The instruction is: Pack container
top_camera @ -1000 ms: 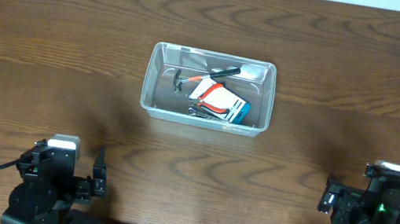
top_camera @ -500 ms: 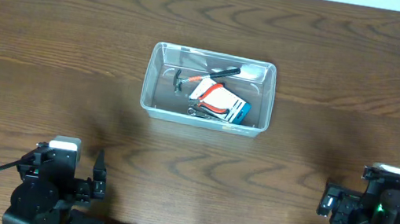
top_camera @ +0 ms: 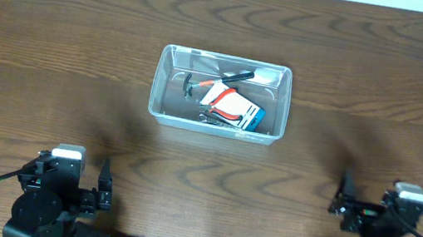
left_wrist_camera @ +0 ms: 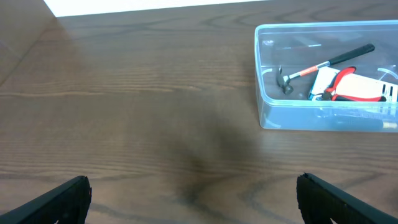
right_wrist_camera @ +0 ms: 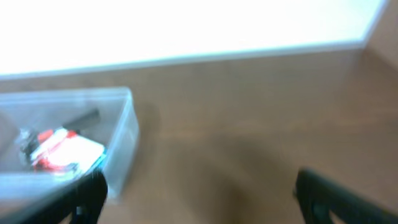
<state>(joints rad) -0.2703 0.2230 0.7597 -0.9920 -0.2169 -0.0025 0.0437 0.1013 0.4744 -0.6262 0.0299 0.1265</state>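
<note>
The container (top_camera: 220, 93) sits mid-way across the table (top_camera: 54, 45), its long side running nine to three. It's at two o'clock from the left gripper (left_wrist_camera: 193, 190) and ten from the right gripper (right_wrist_camera: 198, 186), neither clearly nearer. Both pairs of jaws stand apart, empty.

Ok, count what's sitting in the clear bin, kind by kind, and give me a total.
In the bin, as far as shows:
hammer: 1
pliers, red handles: 1
box, white and blue: 1
silver metal tool: 1
Total: 4
</note>
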